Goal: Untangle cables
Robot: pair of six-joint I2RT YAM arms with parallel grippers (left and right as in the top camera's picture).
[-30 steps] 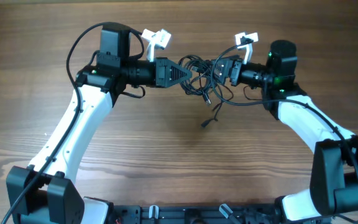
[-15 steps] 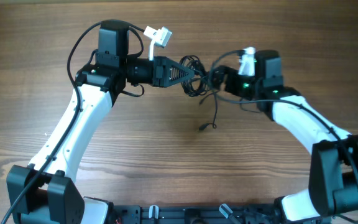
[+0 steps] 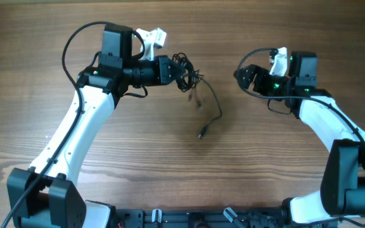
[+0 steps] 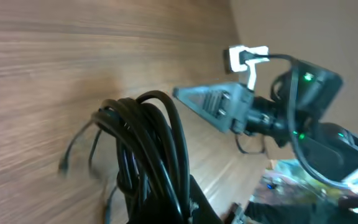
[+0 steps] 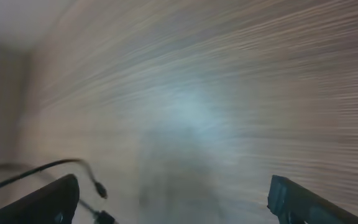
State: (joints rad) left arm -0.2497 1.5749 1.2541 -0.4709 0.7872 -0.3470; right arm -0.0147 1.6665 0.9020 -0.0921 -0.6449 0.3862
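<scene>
1. My left fingers [image 3: 168,68] are clamped tight on the cables [image 3: 184,65], a knotted black bundle. It hangs clear of the counter [image 3: 138,158].
2. One loose cord [image 3: 213,104] trails out of the bundle on its near side. Its plug end [image 3: 201,135] lies on the wood, well apart from the knot.
3. My right fingers [image 5: 303,202] stand wide and hold nothing, well off to the right of the bundle.
4. The step, as I read it, is to bring the right side in for a single strand. That loose cord looks the best pick, taken close to where it leaves the bundle rather than at the plug.
5. I want one strand only between the fingers, drawn slowly away from the bundle while the left holds firm. If the loops cinch, I ease off.
6. Writing: no brand or label is readable anywhere. The right wrist view is blurred, and only small green lights [image 4: 304,77] show on the arm beyond the bundle.
</scene>
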